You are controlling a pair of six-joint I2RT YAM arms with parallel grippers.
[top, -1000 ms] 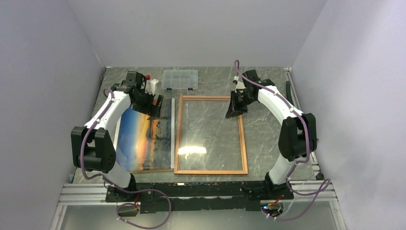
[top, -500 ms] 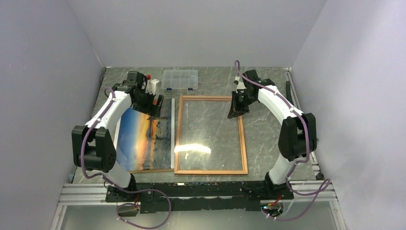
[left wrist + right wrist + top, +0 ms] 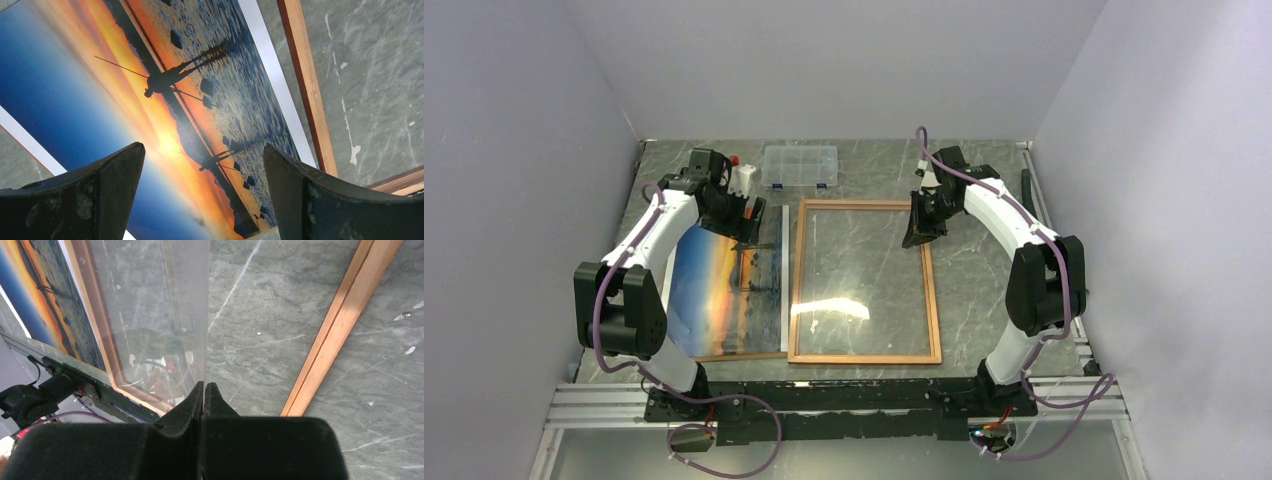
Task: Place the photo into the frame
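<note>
The sunset photo (image 3: 724, 290) lies face up left of the frame, filling the left wrist view (image 3: 165, 100). My left gripper (image 3: 746, 222) hangs open just above the photo's far end, holding nothing, fingertips (image 3: 125, 155) apart. The frame (image 3: 865, 356) lies flat at centre with its wood-coloured side up. My right gripper (image 3: 916, 238) is at the frame's far right corner, shut on the edge of the clear pane (image 3: 150, 315), which is tilted up off the frame's rail (image 3: 345, 315). The gripper shows in the right wrist view (image 3: 204, 384).
A brown backing board edge (image 3: 724, 356) shows under the photo's near end. A small clear compartment box (image 3: 800, 166) and a white bottle with a red cap (image 3: 740, 178) stand at the back. Grey walls close in on three sides.
My right gripper has shifted slightly right with the pane, and the glare on the pane has moved only slightly. The left arm and the photo have not moved.
</note>
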